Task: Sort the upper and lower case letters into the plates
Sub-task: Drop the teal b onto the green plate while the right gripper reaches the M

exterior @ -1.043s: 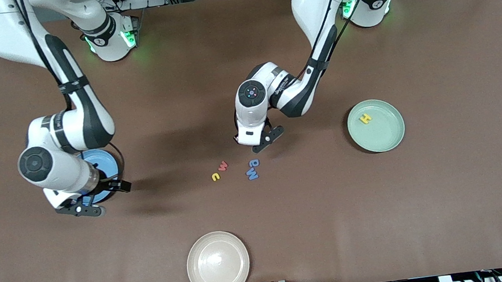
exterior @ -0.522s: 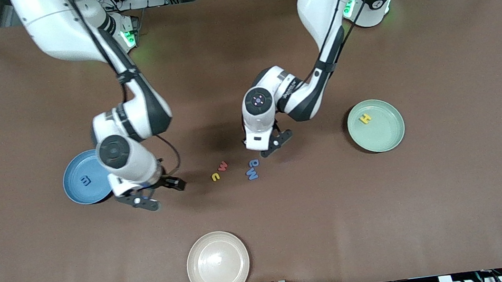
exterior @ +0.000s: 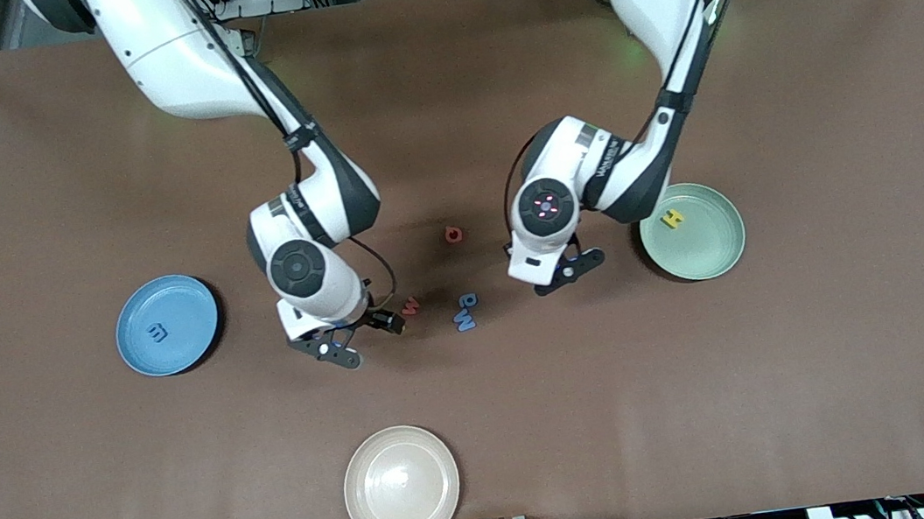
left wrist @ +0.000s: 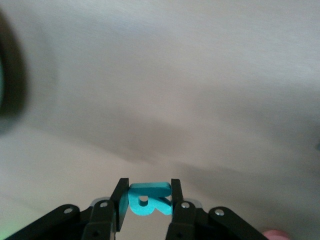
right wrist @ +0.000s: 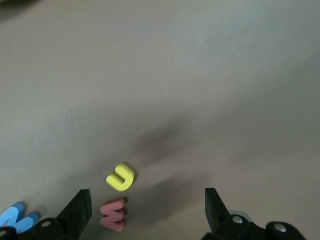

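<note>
Left hand (left wrist: 147,200) is pinching a teal letter (left wrist: 148,198) edge-on beside the mint plate (exterior: 717,250) for dropping, while right hand (right wrist: 145,212), spread wide, is hanging just over the yellow letter (right wrist: 120,176) and pink letter (right wrist: 113,214) on the counter (exterior: 708,397).

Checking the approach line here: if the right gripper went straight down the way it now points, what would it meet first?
Most likely the small yellow letter, which lies on the table between the open jaws of the right gripper, with the pink letter just beside it. Depth is unclear, so the pink one could be touched first.
</note>
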